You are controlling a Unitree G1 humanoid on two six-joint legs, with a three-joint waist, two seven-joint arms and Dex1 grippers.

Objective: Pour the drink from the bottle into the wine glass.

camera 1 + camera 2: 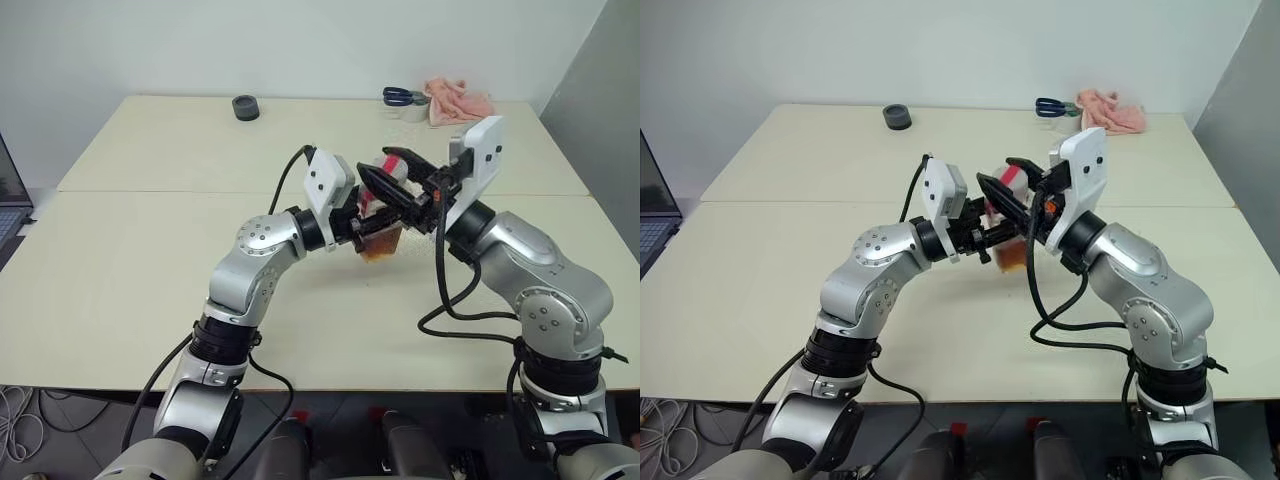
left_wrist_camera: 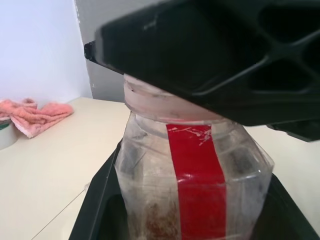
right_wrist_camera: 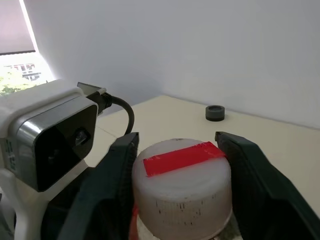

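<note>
The left tool [image 1: 372,222] is clamped on the bottle [image 2: 192,185], held above the surface [image 1: 150,240]. The cap [image 3: 182,192] is flanked by the right tool [image 3: 182,170], its jaws partly open, contact unclear.

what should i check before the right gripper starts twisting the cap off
1. Left gripper shut on the bottle, held above the table: ok.
2. Right gripper fingers either side of the cap: ok.
3. Right gripper clamped on the cap: cannot tell.
4. Drink sits low in the bottle, away from the neck: ok.
5. Wine glass ready nearby: cannot tell.
</note>
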